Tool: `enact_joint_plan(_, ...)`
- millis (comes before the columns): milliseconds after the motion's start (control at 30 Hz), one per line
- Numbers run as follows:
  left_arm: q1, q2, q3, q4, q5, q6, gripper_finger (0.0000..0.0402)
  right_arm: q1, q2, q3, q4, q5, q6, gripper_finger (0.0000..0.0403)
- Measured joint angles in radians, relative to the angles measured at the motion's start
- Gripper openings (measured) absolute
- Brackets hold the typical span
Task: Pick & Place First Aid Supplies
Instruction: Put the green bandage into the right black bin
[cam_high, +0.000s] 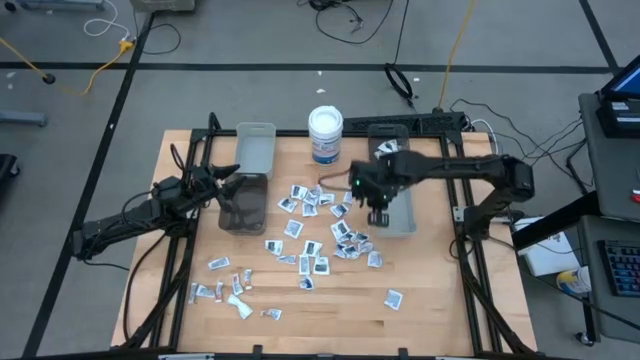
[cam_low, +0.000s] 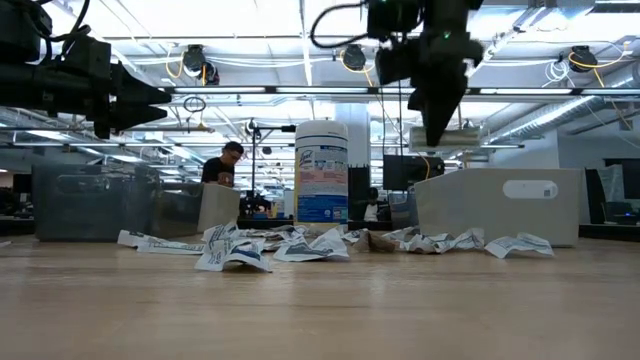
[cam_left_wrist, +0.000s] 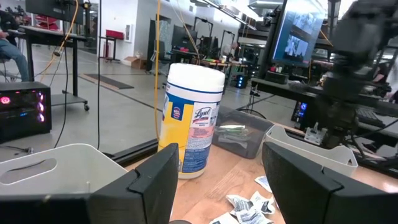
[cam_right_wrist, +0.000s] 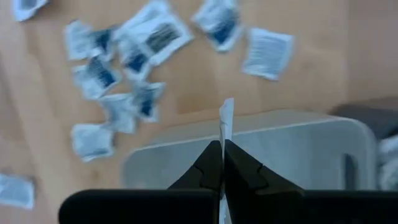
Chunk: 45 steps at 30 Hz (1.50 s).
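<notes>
Several small white first aid packets (cam_high: 310, 235) lie scattered flat on the wooden table (cam_high: 440, 300); they show in the low view as a crumpled row (cam_low: 300, 245). My right gripper (cam_high: 376, 212) hangs high over the table's middle, shut on one thin white packet (cam_right_wrist: 226, 121). It is above the near-left edge of a light grey bin (cam_high: 403, 215), whose rim (cam_right_wrist: 280, 134) shows right under the fingers. At the left, my left gripper (cam_high: 232, 186) stands open and level over a dark clear bin (cam_high: 243, 205), touching nothing. My right gripper pinches the white packet between its two fingertips (cam_right_wrist: 210, 163). The packet shows edge-on, and its free end (cam_right_wrist: 227, 112) sticks out past the tips. The fingers come from above, pointing steeply down. The packet is lifted clear, over the grey bin's rim.
A white round tub with a blue label (cam_high: 325, 135) stands at the far middle, between a light grey bin (cam_high: 255, 148) and a dark bin (cam_high: 388, 140) holding a few packets. A person (cam_low: 225, 165) sits in the room beyond. Bare table lies along the near edge.
</notes>
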<state>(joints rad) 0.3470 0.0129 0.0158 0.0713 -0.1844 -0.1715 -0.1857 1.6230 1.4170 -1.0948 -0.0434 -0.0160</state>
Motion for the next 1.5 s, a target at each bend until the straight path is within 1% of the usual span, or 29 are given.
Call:
enact_joint_plan(100, 0.000, 0.000, 0.000, 0.000, 0.000, 0.000, 0.0237, -0.081, 0.000, 0.000, 0.001, 0.044, -0.022, 0.0000)
enact_joint_plan(267, 0.000, 0.000, 0.000, 0.000, 0.000, 0.000, 0.0237, -0.219, 0.000, 0.000, -0.001, 0.046, -0.077, 0.0000)
enact_joint_plan(400, 0.000, 0.000, 0.000, 0.000, 0.000, 0.000, 0.0237, -0.320, 0.000, 0.000, -0.008, 0.047, -0.086, 0.0000)
enact_joint_plan(700, 0.000, 0.000, 0.000, 0.000, 0.000, 0.000, 0.0237, -0.483, 0.000, 0.000, 0.004, 0.049, -0.079, 0.0000)
enact_joint_plan(933, 0.000, 0.000, 0.000, 0.000, 0.000, 0.000, 0.0237, -0.532, 0.017, 0.001, 0.034, 0.052, -0.139, 0.0000)
enact_joint_plan(1167, 0.000, 0.000, 0.000, 0.000, 0.000, 0.000, 0.0237, -0.562, 0.109, 0.001, 0.123, 0.095, -0.176, 0.0000)
enact_joint_plan(1500, 0.000, 0.000, 0.000, 0.000, 0.000, 0.000, 0.0237, -0.600, 0.233, 0.001, 0.199, 0.093, -0.188, 0.0000)
